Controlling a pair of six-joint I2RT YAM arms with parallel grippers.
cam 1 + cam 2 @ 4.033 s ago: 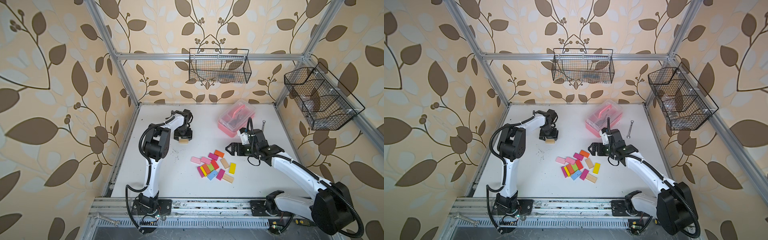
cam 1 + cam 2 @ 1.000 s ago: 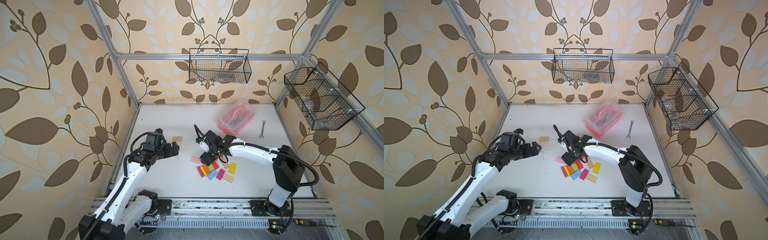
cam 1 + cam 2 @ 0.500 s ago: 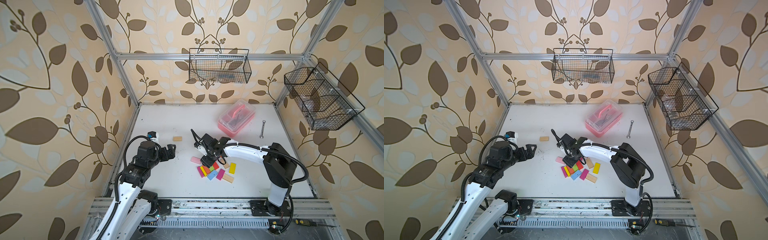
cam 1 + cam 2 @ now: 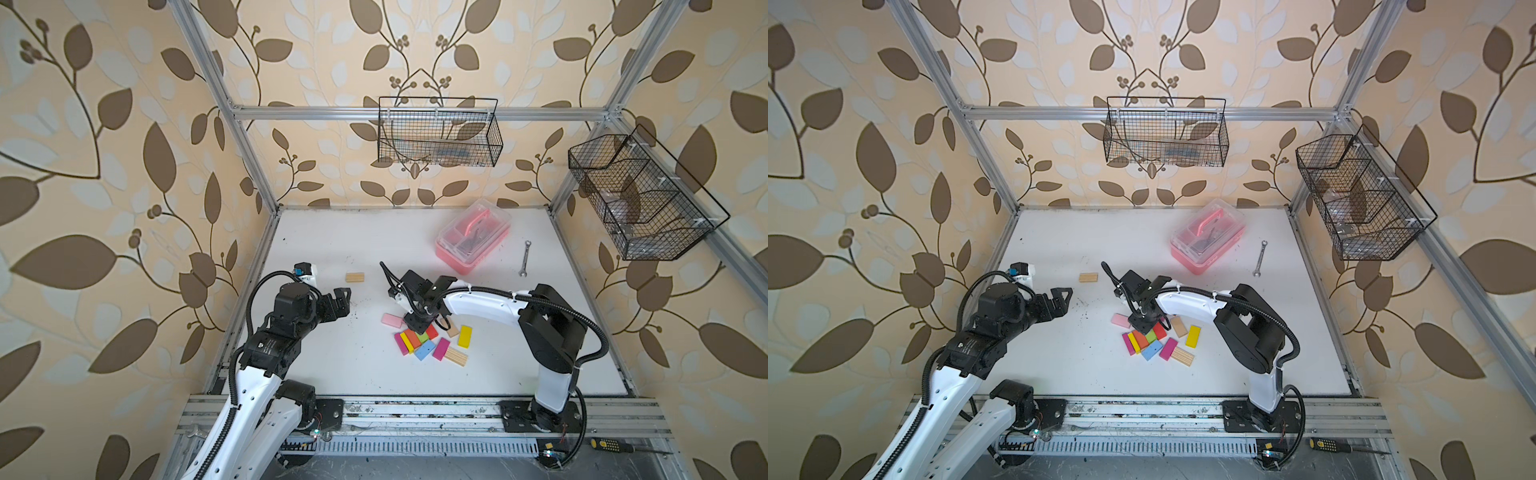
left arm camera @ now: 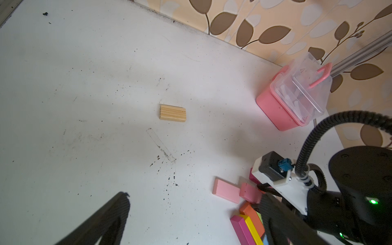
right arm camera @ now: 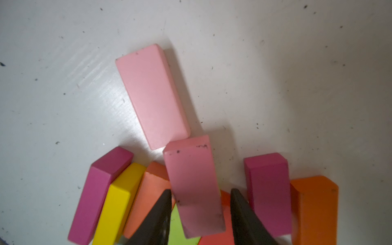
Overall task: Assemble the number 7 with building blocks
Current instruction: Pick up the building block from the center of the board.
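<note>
Building blocks (image 4: 430,347) clustered at centre frame under right gripper (image 4: 419,326).
Pink block (image 6: 194,186) was straddled by its fingers; a firm grip could not be told. Left gripper (image 4: 338,304) was spread wide, centre left.

Pale pink block (image 6: 151,95), yellow block (image 4: 465,336), leaf-patterned wallpaper (image 4: 124,166)

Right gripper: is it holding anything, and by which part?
Cannot tell. The right gripper straddles the darker pink block across its long sides near one end, but a sliver of gap shows at one finger.
</note>
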